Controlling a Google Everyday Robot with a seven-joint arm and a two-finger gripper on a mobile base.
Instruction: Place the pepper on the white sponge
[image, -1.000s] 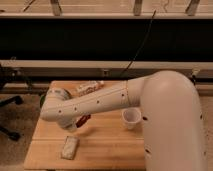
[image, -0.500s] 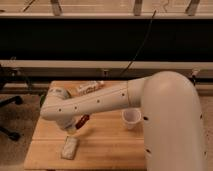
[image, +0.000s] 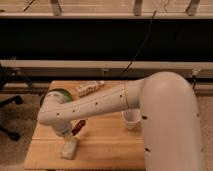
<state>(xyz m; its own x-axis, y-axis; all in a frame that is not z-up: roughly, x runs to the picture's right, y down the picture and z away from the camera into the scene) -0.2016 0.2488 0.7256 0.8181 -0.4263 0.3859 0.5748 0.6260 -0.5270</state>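
Observation:
The pepper (image: 79, 126) is a slim dark red chili that sticks out to the right from under the wrist of my white arm. My gripper (image: 71, 133) is mostly hidden below the wrist and is shut on the pepper, holding it just above the table. The white sponge (image: 70, 149) lies flat near the table's front left edge, directly below and slightly left of the gripper. The pepper hangs just above the sponge's far end; I cannot tell whether they touch.
A green bowl (image: 60, 93) stands at the back left, partly behind my arm. A lumpy white wrapper (image: 90, 87) lies at the back middle. A white cup (image: 131, 119) stands right of centre. The wooden table (image: 105, 145) ends close in front of the sponge.
My gripper has moved slightly down and to the left with the pepper, closer to the white sponge. The sponge, bowl, cup and wrapper have not moved.

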